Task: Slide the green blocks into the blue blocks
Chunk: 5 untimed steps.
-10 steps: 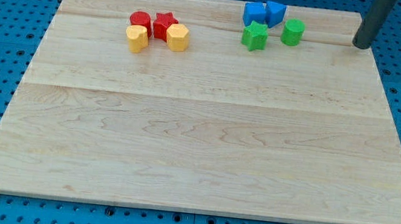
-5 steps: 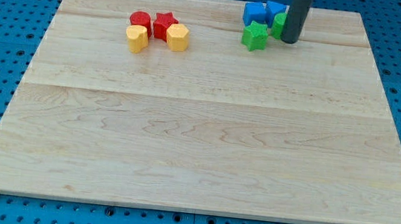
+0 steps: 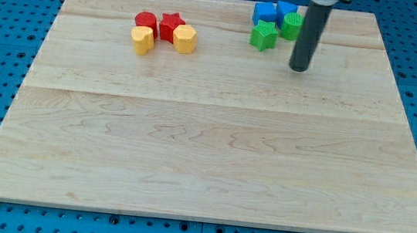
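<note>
My arm has no pincer, so there is no open or closed state to tell; it ends in a dark rod, and my tip [image 3: 300, 67] rests on the wooden board [image 3: 204, 162]. Up and to the view's left of my tip sit a green star-shaped block [image 3: 263, 35] and a green block [image 3: 290, 25], partly hidden by the rod. Both touch the two blue blocks [image 3: 264, 13] [image 3: 285, 10] just above them. Far to the view's left cluster a red cylinder [image 3: 145, 22], red star [image 3: 171, 24] and two yellow blocks [image 3: 142, 40] [image 3: 185, 39].

green block [image 3: 291, 25] partly behind rod (shape unclear), rod top in view
</note>
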### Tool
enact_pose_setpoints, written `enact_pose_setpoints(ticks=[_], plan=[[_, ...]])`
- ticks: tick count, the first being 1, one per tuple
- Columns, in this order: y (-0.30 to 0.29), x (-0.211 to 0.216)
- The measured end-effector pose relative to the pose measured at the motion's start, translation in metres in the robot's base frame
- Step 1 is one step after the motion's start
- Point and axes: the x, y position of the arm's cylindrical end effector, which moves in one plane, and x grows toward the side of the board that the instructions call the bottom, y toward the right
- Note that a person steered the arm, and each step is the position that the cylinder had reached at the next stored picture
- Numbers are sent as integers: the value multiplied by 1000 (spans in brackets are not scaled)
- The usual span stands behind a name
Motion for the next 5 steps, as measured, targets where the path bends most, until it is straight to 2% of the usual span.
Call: enact_pose_setpoints(ticks=[2,3,5], plan=[[-46,-62],[-19,-67],[-16,-2]])
